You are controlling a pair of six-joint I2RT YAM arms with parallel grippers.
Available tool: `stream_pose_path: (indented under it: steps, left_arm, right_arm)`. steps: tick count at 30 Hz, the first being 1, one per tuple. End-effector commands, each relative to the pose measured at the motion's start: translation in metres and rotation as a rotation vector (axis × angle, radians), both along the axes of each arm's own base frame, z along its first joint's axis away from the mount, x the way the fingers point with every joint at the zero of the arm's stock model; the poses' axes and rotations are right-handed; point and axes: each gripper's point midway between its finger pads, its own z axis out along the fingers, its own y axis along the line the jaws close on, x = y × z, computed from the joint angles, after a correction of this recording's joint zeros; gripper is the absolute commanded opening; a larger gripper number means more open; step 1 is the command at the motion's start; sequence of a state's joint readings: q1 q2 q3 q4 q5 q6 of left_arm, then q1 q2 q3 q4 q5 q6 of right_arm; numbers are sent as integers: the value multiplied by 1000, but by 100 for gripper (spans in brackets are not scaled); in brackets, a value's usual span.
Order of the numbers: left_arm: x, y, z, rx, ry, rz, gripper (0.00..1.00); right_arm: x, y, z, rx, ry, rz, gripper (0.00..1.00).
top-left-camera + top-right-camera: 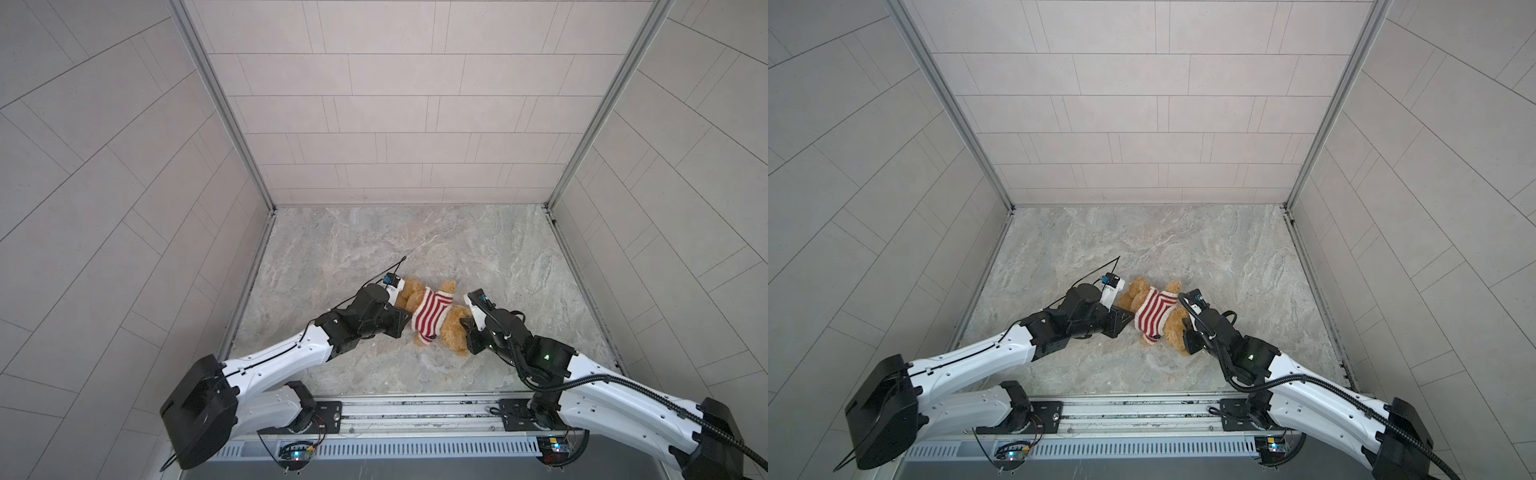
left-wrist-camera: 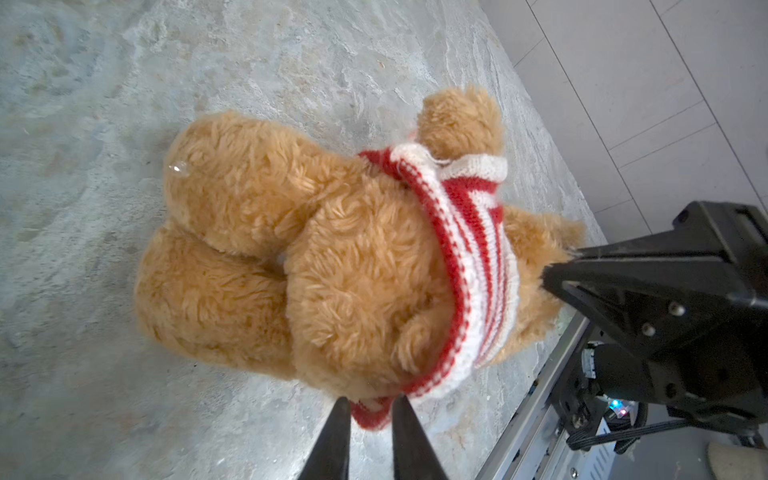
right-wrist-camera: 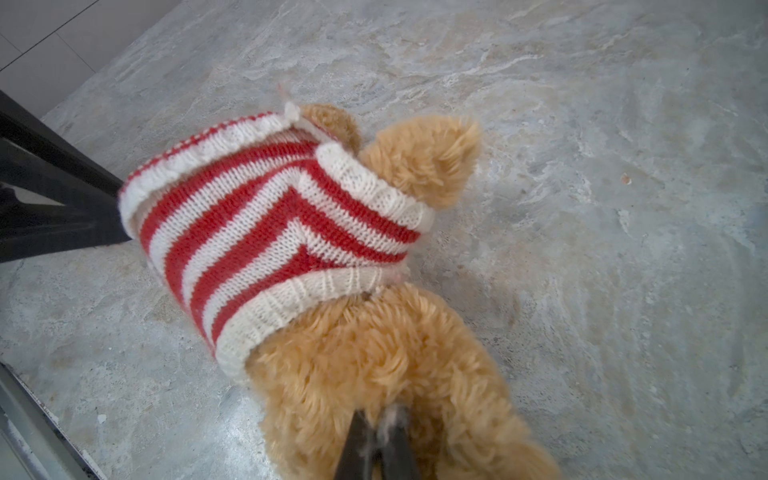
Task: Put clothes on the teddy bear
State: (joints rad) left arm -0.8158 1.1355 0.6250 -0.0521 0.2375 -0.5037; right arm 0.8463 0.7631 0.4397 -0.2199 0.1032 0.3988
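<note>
1. Bear (image 1: 451, 334) lies on the table (image 1: 415, 241), toward the front, directly between both grippers. Sweater (image 1: 430, 311) wraps its trunk. One paw (image 3: 424, 162) pokes out of a sleeve. I cannot tell whether the other sleeve is filled.
2. Left gripper (image 2: 368, 401): fingers a little apart, with a red fold of sweater lying between them. Gripped or merely resting there, cannot tell.
3. Right gripper (image 3: 380, 415): fingers pressed together, buried in fur at the bear's opposite end, pinching a tuft.
4. Judgement: the sweater is mostly on. What remains looks like settling the edge, and perhaps the second arm.
5. Risk: the right hold is on fur only. A hard pull from the left side would likely slip the tuft free, and the bear would slide along with the knit instead of the knit sliding over it.
6. Risk: loose stitches may catch on a left fingertip. Backing away with the fold snagged would drag the edge off the body.
7. Risk: the bear is soft and floppy. Any push could fold it and bunch the sweater underneath, out of reach.
8. Risk: the arms are close together, so a reach across invites a knock.
</note>
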Motion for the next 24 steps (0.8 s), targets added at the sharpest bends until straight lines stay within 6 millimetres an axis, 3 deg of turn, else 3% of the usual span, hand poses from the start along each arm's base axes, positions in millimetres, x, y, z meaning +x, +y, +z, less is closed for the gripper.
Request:
stream_pose_path:
  steps: [1, 9, 15, 20, 24]
  left_arm:
    - [-5, 12, 6, 22, -28, -6, 27]
    - [-10, 14, 34, 8, -79, -46, 41]
    - [-9, 9, 18, 6, -49, -42, 45]
    - [-16, -10, 7, -1, -26, -89, 43]
    - [-13, -13, -9, 14, -19, -77, 44]
  right_arm:
    - [6, 13, 35, 21, -110, 67, 0]
    - [9, 23, 49, -49, -169, 155, 0]
    - [11, 24, 56, -39, -184, 150, 0]
    - [12, 22, 56, -38, -174, 129, 0]
    - [15, 20, 55, -37, -152, 97, 0]
